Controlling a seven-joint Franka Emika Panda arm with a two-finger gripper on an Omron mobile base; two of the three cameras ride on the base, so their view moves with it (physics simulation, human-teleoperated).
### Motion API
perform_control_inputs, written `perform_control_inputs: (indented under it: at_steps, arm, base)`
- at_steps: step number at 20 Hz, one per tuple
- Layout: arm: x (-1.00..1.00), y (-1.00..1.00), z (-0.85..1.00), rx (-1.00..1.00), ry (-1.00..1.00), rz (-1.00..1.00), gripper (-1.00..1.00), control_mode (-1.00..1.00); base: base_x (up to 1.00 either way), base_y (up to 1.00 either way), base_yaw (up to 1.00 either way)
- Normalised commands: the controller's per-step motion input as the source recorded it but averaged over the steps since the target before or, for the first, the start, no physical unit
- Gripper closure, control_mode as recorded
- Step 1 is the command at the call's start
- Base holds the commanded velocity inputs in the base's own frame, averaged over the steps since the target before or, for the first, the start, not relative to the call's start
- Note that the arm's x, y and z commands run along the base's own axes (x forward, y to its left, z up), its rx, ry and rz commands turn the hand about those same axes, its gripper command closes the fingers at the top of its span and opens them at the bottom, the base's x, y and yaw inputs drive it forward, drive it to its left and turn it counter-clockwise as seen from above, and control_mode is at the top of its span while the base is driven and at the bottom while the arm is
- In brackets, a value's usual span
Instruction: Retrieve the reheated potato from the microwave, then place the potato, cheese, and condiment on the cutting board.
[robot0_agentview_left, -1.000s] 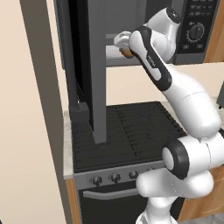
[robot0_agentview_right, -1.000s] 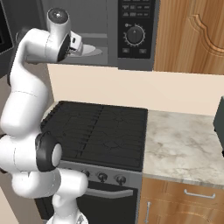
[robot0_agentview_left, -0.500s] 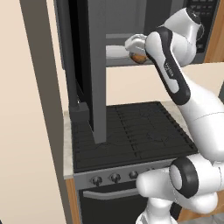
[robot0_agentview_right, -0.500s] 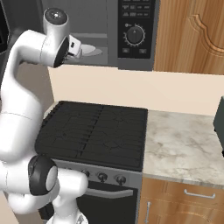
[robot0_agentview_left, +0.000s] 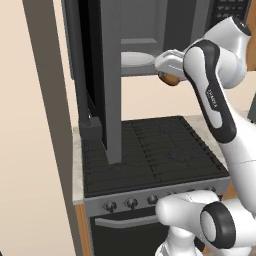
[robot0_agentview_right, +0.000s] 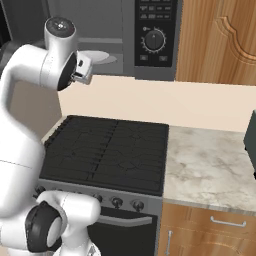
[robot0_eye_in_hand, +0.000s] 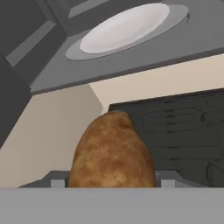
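Note:
A brown potato (robot0_eye_in_hand: 111, 151) sits between my gripper's (robot0_eye_in_hand: 112, 180) two fingertips, which are shut on its sides. In the left base view the potato (robot0_agentview_left: 171, 80) hangs under the white hand, with the gripper (robot0_agentview_left: 169, 74) just in front of the microwave's (robot0_agentview_left: 145, 25) open cavity and above the stove. The microwave's dark door (robot0_agentview_left: 107, 80) stands swung wide open to the left. Its control panel with a round dial (robot0_agentview_right: 155, 37) faces the right base view, where the gripper (robot0_agentview_right: 83, 71) is tucked beside the arm's upper joint. Cheese, condiment and cutting board are out of view.
A white plate (robot0_eye_in_hand: 124, 27) lies on the microwave's turntable (robot0_agentview_left: 136, 59). Below is a black stove top (robot0_agentview_right: 110, 147) with knobs along its front. A marble counter (robot0_agentview_right: 210, 170) runs to the right under a wooden cabinet (robot0_agentview_right: 215, 40). A dark appliance edge (robot0_agentview_right: 250, 140) stands at far right.
The hand has drawn back out of the microwave with the potato, moving right and slightly down in the left base view. The grip has stayed the same.

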Motion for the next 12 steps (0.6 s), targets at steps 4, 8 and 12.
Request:
perform_control_inputs:
  at_steps: [4,8,12]
  arm:
    - [-0.46,-0.05,-0.3,0.0,0.12,0.0,1.0,-1.0]
    - [-0.31,-0.01,-0.47,0.0,0.14,0.0,1.0,-1.0]
    - [-0.23,0.0,-0.39,0.0,0.03,0.0,1.0,-1.0]
  base:
    - [0.0,0.0,0.0]
    - [0.0,0.0,0.0]
    - [0.0,0.0,0.0]
